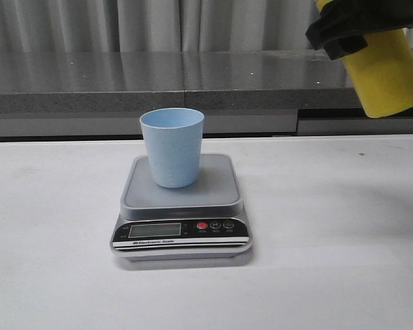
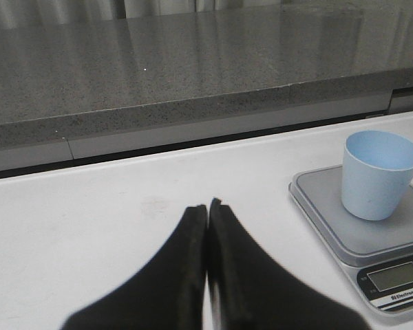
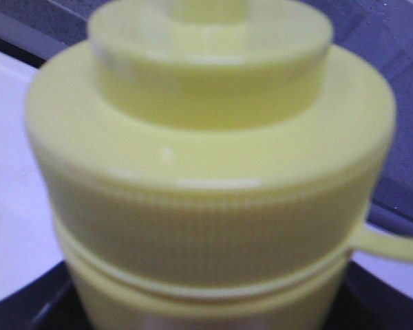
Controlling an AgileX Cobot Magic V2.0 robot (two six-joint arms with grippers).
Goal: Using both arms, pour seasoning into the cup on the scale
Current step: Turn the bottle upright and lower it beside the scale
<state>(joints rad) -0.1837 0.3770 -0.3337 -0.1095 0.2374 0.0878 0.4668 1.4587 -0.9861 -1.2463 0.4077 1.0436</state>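
I see a white table (image 1: 344, 275) up front, matte, soft even light, faint shadows. Behind it a dark grey speckled counter (image 1: 158, 79) w/ slight sheen. Grey pleated curtains (image 1: 89, 24) across the back.

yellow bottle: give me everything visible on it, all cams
The seasoning bottle is yellow, plastic-looking, held in the air by the right gripper at the upper right of the front view, to the right of the cup and higher. Its body hangs slightly tilted, base lowest; the top is out of frame. The right wrist view shows its ribbed collar, stepped shoulder and a thin yellow tether, blurred. Only the jaws touch it.
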